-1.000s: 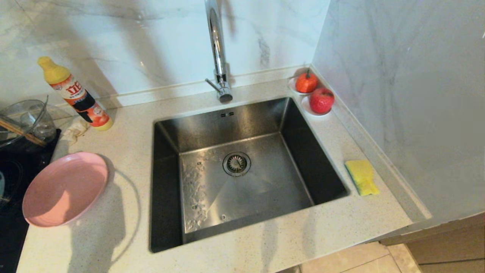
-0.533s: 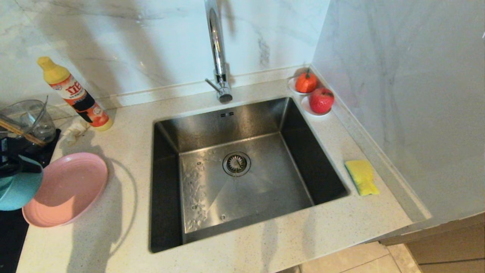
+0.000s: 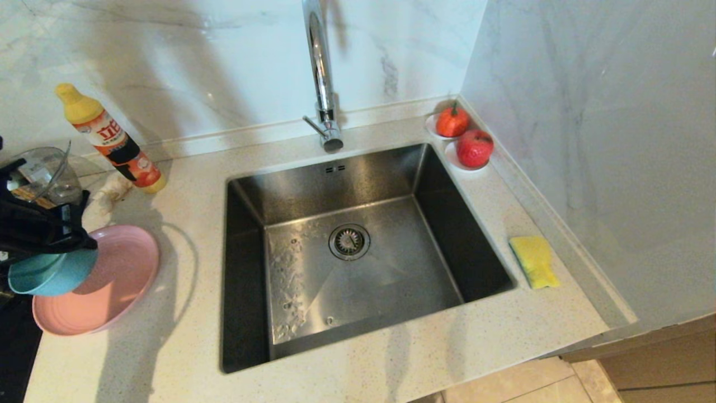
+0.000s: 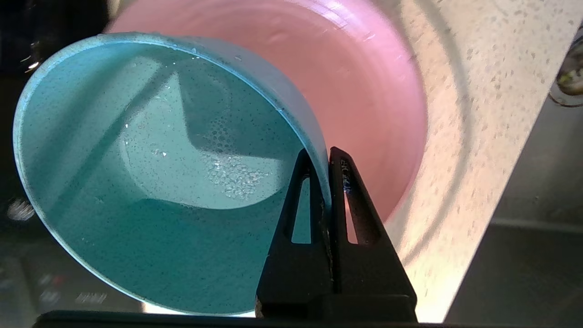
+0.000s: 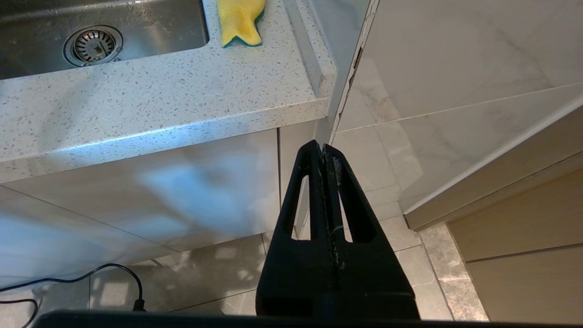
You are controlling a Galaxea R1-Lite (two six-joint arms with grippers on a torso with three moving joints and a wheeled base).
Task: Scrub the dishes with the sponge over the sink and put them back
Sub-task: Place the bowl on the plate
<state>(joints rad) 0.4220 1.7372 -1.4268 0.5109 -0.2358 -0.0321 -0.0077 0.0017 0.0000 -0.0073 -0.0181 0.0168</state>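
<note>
At far left, the left gripper (image 4: 322, 157) has its fingers (image 4: 298, 214) pinched on the rim of the teal-blue bowl (image 3: 50, 271), holding it tilted above the near-left edge of the pink plate (image 3: 120, 280), which lies on the speckled tabletop (image 3: 184, 313). Behind stands a detergent bottle (image 3: 109, 140). The steel sink (image 3: 358, 252) sits in the middle under the chrome faucet (image 3: 320, 73). The yellow sponge (image 3: 534, 260) lies on the tabletop just right of the sink. The right gripper (image 5: 323, 150) hangs higher than the tabletop, out past its front edge, fingers pressed together, holding nothing.
</note>
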